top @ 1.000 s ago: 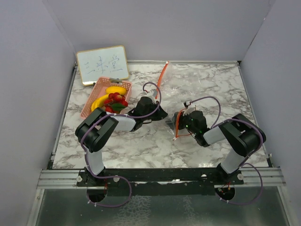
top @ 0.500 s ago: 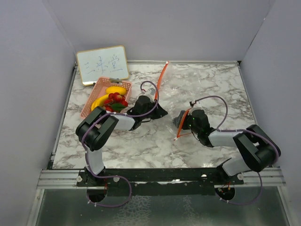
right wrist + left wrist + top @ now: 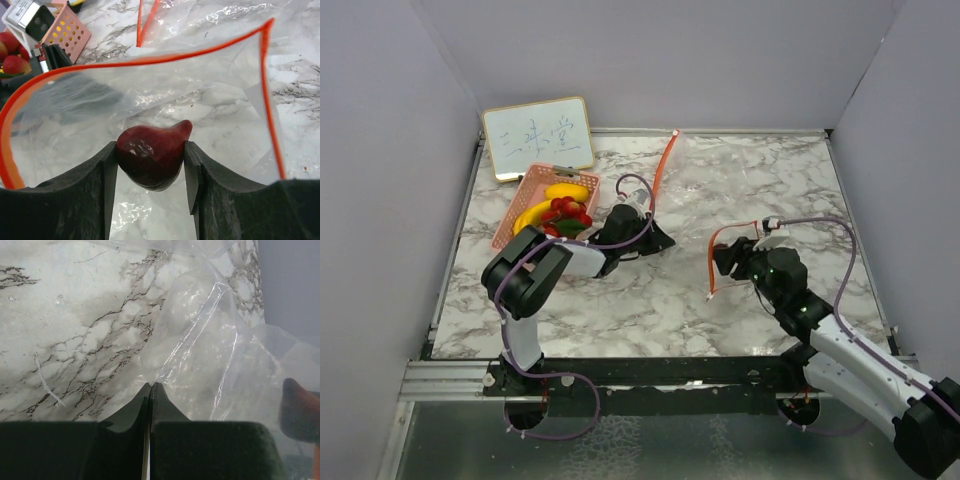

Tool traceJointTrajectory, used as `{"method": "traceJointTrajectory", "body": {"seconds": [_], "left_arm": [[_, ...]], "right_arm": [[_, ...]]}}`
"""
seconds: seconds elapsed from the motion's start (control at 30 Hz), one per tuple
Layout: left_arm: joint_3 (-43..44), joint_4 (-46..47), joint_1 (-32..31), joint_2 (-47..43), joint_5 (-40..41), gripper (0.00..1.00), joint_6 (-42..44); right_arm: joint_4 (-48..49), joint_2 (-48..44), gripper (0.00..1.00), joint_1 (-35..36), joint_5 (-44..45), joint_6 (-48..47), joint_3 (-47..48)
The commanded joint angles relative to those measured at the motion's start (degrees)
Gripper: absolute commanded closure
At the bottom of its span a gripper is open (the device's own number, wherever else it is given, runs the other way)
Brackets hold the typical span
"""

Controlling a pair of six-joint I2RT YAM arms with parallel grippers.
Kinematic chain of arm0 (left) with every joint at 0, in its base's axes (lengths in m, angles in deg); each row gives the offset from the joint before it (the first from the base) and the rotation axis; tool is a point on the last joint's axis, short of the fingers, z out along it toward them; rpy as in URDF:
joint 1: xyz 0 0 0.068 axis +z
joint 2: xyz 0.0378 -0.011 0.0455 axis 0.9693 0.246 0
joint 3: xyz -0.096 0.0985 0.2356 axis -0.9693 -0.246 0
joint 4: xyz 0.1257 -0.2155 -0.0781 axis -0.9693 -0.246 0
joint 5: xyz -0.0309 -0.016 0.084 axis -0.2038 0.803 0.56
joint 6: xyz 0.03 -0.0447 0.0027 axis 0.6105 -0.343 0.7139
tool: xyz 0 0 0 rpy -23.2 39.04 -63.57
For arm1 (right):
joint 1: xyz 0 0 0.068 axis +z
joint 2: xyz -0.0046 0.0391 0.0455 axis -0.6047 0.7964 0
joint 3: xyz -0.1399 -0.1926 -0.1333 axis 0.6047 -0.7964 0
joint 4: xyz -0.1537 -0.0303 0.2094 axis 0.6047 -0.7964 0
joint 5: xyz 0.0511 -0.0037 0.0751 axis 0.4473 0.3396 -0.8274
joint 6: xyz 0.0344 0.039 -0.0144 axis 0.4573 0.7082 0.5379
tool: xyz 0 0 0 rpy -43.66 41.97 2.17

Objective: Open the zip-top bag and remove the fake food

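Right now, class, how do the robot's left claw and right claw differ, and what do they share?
The left claw is fully shut, fingers meeting; the right claw is held apart by the glossy dark red plastic fruit piece it grips. The left claw's tips sit at clear plastic bag film, perhaps pinching it; the right claw plainly holds something solid. Both have two dark fingers.

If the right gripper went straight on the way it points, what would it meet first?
Probably the clear zip-top bag: the right gripper, jaws shut on a dark red piece, faces its orange-rimmed mouth. Depth unclear.
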Motion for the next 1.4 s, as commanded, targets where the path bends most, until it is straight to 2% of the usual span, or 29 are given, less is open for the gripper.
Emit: {"method": "traceJointTrajectory", "body": {"seconds": [0.0, 0.3, 0.5, 0.63, 0.77, 0.87, 1.0, 1.03, 1.13, 1.23, 1.27, 1.37], "left_arm": [[0.4, 0.8, 0.4, 0.4, 0.8, 1.0, 0.0], [2.5, 0.2, 0.4, 1.5, 1.1, 1.0, 0.5], [2.2, 0.0, 0.4, 1.4, 1.7, 1.0, 0.7], [2.0, 0.3, 0.4, 1.2, 1.7, 1.0, 0.7], [2.3, 0.4, -0.7, -0.2, 2.1, 1.0, 1.0], [2.7, -0.9, -1.4, -1.1, 2.6, 1.0, 1.8], [1.9, -3.8, -1.4, -4.1, 4.9, 1.0, 5.1], [1.8, -4.9, -1.4, -5.2, 5.6, 0.98, 6.5], [2.9, -12.1, -1.4, -8.8, 9.7, 0.76, 10.7], [4.0, -18.6, -1.3, -13.5, 15.5, 0.4, 12.9], [4.0, -20.0, -0.9, -14.9, 17.3, 0.32, 13.1], [3.1, -21.6, 0.5, -18.8, 19.3, 0.24, 13.4]], "right_arm": [[-13.8, -7.2, 0.76, -0.1, -0.1, -0.5, 0.4], [-23.6, -17.5, 0.75, -0.1, -3.3, -1.8, 7.0], [-26.3, -17.4, 0.74, -0.1, -4.6, -4.5, 13.7], [-20.3, -17.8, 0.74, -0.1, -9.6, -5.4, 13.2], [-15.5, -12.2, 0.74, -0.1, -14.4, -2.4, 11.8], [-8.4, -10.0, 0.74, -0.1, -19.6, -1.0, 10.1], [-9.0, -9.7, 0.74, -0.1, -19.0, -2.5, 13.7], [-10.1, -9.7, 0.74, -0.1, -18.8, -3.2, 15.5], [-12.0, -10.2, 0.74, -0.1, -17.9, -3.8, 20.5], [-12.5, -9.3, 0.74, -0.1, -16.7, -5.2, 23.5], [-12.7, -8.3, 0.74, -0.1, -16.6, -5.5, 24.5], [-10.4, -5.3, 0.74, -0.2, -18.3, -5.3, 25.7]]}}
